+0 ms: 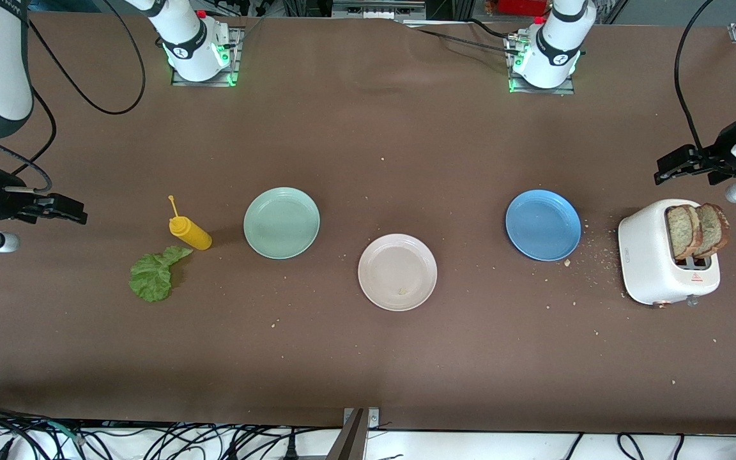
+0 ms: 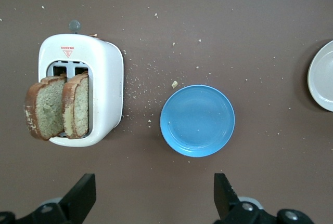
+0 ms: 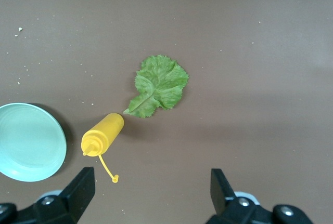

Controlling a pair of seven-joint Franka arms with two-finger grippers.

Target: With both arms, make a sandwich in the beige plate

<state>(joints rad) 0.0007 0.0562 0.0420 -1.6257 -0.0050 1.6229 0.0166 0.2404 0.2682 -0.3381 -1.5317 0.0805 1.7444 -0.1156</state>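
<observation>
Brown surface point(image 1: 368, 358), strewn with crumbs, most of them near the toaster.

White toaster point(image 1: 652, 259) at the left arm's end of the surface, two brown bread slices point(image 1: 697, 230) standing up out of its slots, tilted, not yet on any plate.

Three round plates across the middle: blue plate point(image 1: 543, 225) beside the toaster, beige plate point(image 1: 397, 272) between the other two and nearer the front camera, bare apart from a small speck, mint-green plate point(image 1: 282, 223) toward the right arm's end.

Green lettuce leaf point(image 1: 153, 275) flat on the surface near the right arm's end, stalk tip just beside the yellow squeeze bottle point(image 1: 190, 232), which lies on its side with the cap hanging open on its strap, beside the mint-green plate.

Left claw point(image 1: 681, 163) up in the air at the left arm's end, above the surface close to the toaster, jaws spread wide, holding nothing; toaster and blue plate both in its wrist view.

Right claw point(image 1: 61, 209) up in the air at the right arm's end, jaws spread wide, holding nothing; lettuce and bottle in its wrist view.
</observation>
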